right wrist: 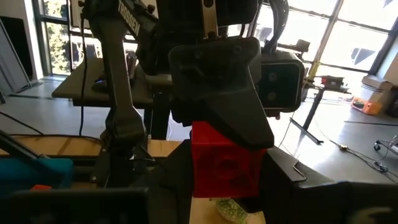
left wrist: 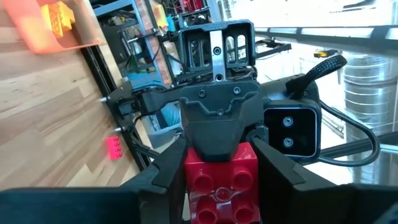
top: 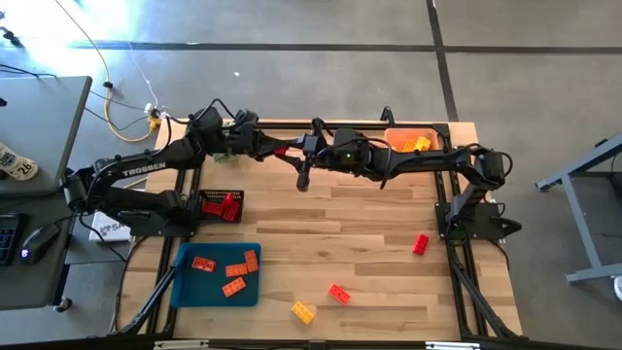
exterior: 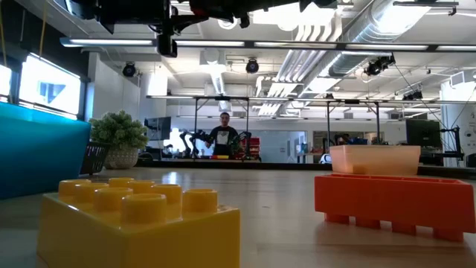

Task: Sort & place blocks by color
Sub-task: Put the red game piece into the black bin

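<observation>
Both grippers met above the worktop (top: 369, 243), the left gripper (top: 284, 151) and right gripper (top: 309, 148) both pinching the same red block (left wrist: 221, 180) (apparently a hand-over toward the correct colour bin); other blocks lay scattered below.

Wooden table (top: 321, 233): blue tray (top: 185, 282) at near-left corner, black basket (top: 222, 205) by left edge, orange bin (top: 412, 142) at far-right corner. Loose blocks: red block (top: 420, 244) near right edge, orange-red block (top: 338, 294) and yellow block (top: 303, 311) near front edge. Green plant (top: 225, 154) far-left, probably, mostly hidden.
</observation>
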`<state>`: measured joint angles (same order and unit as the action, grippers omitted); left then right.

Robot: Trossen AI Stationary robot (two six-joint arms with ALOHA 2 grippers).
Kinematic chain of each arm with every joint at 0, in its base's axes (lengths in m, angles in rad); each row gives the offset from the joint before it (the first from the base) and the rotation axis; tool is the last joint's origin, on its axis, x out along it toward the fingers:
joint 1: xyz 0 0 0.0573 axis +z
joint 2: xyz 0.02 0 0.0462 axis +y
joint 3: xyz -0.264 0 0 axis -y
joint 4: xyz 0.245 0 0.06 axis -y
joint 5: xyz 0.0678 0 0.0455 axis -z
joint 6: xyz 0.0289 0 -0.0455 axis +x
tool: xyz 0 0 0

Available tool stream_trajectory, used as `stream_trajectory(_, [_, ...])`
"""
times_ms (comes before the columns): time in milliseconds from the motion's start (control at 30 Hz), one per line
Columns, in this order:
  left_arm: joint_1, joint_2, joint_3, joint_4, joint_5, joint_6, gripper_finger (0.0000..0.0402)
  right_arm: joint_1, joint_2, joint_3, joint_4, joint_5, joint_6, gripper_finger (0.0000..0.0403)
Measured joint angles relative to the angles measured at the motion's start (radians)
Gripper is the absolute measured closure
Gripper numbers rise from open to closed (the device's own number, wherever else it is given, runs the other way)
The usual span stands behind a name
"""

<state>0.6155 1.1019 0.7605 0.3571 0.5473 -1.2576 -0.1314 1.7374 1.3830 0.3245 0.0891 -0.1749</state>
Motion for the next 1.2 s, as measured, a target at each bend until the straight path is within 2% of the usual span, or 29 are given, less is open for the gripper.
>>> stream_trajectory(100, [0.0, 0.0, 0.0, -0.003, 0.008, 0.017, 0.0284, 0.0, 0.0, 0.0, -0.001, 0.0, -0.003, 0.0279])
stream_trajectory(300, [0.0, 0.0, 0.0, -0.019, 0.029, 0.063, 0.0285, 0.002, 0.0, -0.001, -0.007, 0.022, 0.045, 0.0217])
stream_trajectory(433, [0.0, 0.0, 0.001, -0.041, 0.029, 0.089, 0.0285, 0.003, 0.001, -0.002, -0.033, 0.046, 0.119, 0.0198])
stream_trajectory(767, [0.04, -0.002, 0.001, -0.044, 0.072, 0.086, 0.0285, 0.011, -0.003, -0.002, -0.081, 0.05, 0.137, 0.0192])
stream_trajectory(967, [0.054, -0.002, 0.001, -0.05, 0.074, 0.086, 0.0285, 0.014, -0.011, -0.002, -0.12, 0.133, 0.133, 0.0192])
stream_trajectory(1067, [0.071, -0.014, 0.001, -0.103, 0.096, 0.113, 0.0285, 0.021, -0.015, -0.002, -0.147, 0.141, 0.128, 0.0191])
stream_trajectory(1200, [0.094, -0.045, 0.001, -0.252, 0.115, 0.185, 0.0285, 0.027, -0.034, -0.002, -0.168, 0.171, 0.115, 0.0191])
